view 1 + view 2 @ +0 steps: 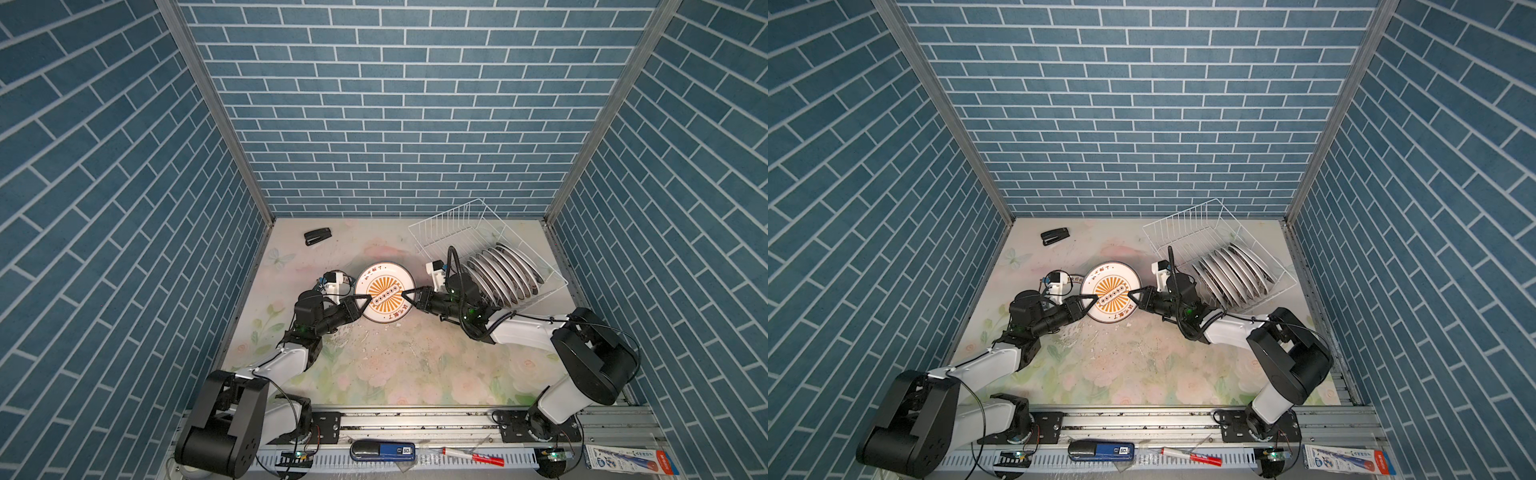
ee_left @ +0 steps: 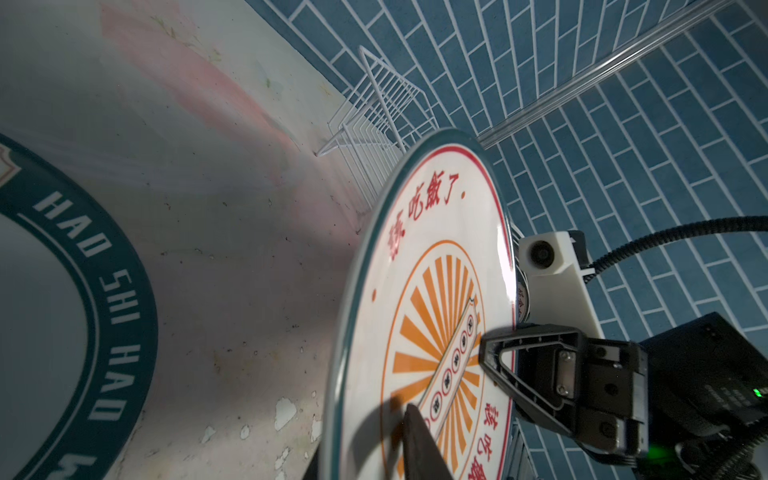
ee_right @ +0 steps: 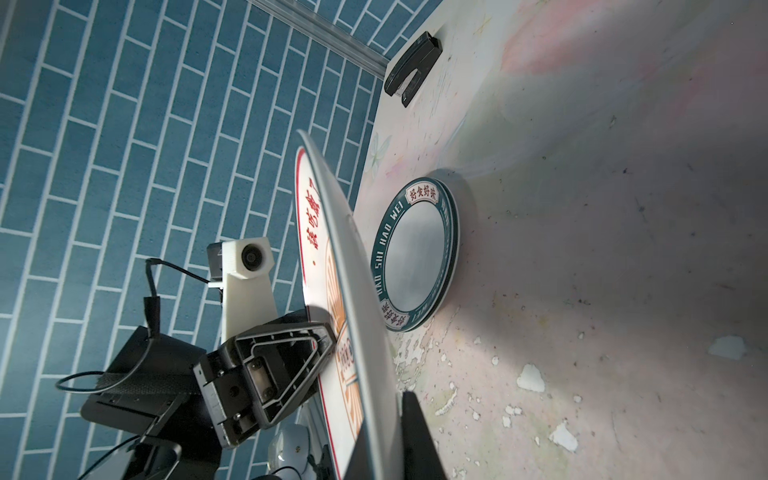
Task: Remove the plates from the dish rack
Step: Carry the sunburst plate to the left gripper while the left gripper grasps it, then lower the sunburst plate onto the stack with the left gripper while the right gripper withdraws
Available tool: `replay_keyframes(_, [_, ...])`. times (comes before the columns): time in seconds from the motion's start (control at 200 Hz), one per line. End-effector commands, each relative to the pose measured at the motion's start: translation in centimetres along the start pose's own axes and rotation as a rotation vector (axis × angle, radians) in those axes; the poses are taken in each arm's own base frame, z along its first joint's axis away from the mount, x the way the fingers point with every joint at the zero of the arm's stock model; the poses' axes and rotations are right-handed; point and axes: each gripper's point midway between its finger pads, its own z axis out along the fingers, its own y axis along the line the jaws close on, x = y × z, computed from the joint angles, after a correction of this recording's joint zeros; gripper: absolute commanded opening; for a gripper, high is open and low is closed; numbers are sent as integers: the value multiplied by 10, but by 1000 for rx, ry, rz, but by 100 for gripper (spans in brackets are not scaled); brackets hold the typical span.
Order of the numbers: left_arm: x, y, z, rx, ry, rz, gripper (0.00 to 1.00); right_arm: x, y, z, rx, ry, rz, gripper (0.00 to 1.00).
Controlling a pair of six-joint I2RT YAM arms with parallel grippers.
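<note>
Our left gripper (image 1: 370,298) is closing on one edge of the sunburst plate (image 1: 384,279), and our right gripper (image 1: 402,293) is clamped on the opposite edge. The right holds it clear of the table (image 1: 415,365), where a green-rimmed plate (image 3: 415,253) lies flat. We judge this a handover. The remaining plates (image 1: 503,274) stand edge-on in the dish rack (image 1: 453,222). Next, the right should let go cleanly before the left carries.

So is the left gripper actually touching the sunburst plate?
Touching. The right wrist view shows the left gripper with its jaws closing on the edge of the sunburst plate, one pressed flat against the printed face.
</note>
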Motion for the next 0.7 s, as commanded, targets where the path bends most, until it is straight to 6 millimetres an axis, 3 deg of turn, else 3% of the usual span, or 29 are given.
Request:
replay_keyframes(0.0, [8, -17, 1, 60, 38, 87, 0, 3, 25, 7, -93, 17, -42, 7])
replay_keyframes(0.125, [10, -18, -2, 56, 45, 88, 0, 4, 28, 9, -114, 24, -59, 18])
replay_keyframes(0.215, [10, -19, -4, 46, 47, 93, 0, 5, 30, 9, -107, 37, -90, 32])
replay_keyframes(0.34, [8, -16, -12, -32, 52, 104, 0, 3, 22, 2, 20, 63, -198, 46])
replay_keyframes(0.53, [-13, -12, -47, -178, -35, 121, 0, -11, 1, -37, 341, 61, -419, 55])
replay_keyframes(0.695, [-33, 12, -84, -388, -108, 69, 0, -26, -5, -76, 555, 28, -580, 56])
